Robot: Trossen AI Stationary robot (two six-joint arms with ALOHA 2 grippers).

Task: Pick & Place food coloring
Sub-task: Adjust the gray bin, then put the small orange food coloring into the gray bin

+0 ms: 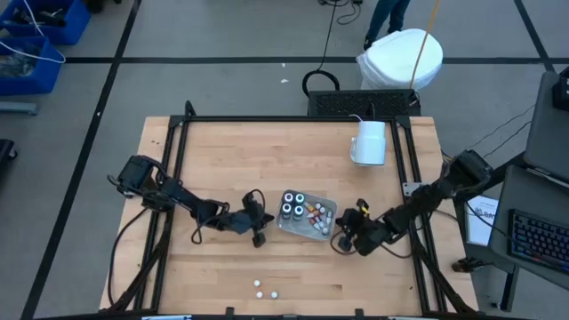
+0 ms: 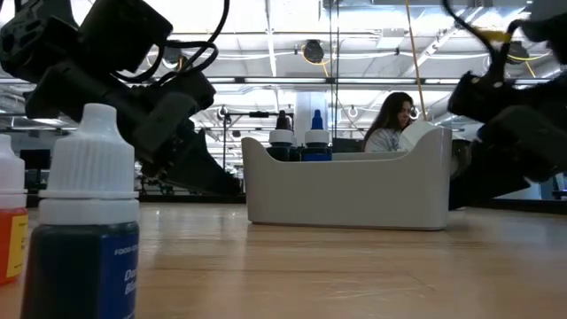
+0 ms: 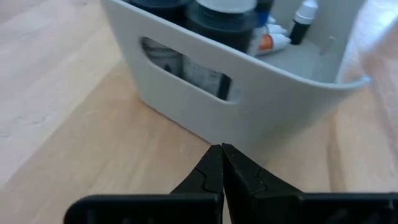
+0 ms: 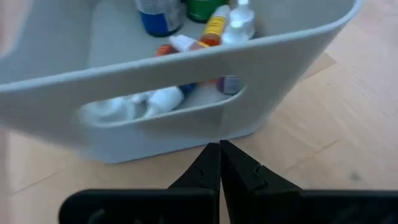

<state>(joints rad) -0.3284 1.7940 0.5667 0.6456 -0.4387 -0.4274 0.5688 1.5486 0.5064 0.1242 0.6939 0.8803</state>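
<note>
The left gripper [image 1: 259, 238] sits clenched on nothing, its tips pressed together just beside the near wall of the pale tray [image 1: 326, 230]; the right gripper [image 1: 341, 242] is likewise clenched and empty at the tray's opposite side. Most of the food coloring already lies in that tray: four dark round pots [image 1: 292, 204] at one end and a cluster of small dropper bottles [image 1: 316, 214] at the other (red, yellow and blue bodies show in the wrist views). Three more white-capped bottles [image 1: 262, 290] stand close together near the table's front edge, and the low view shows one of them, a blue bottle [image 2: 87, 237], right at the camera.

The step in hand appears to be pushing the tray straight between the two closed grippers. To fetch one of those stragglers afterwards, an arm would need to back off the tray wall without nudging it, spread its fingers before descending, and take one bottle by its body rather than the slippery cap, keeping clear of its two neighbours.

The surface is a light butcher-block table [image 1: 231, 160] inside a black frame, with a white mug [image 1: 369, 142] near the back. Beyond it, a person sits in a brightly lit workshop.
</note>
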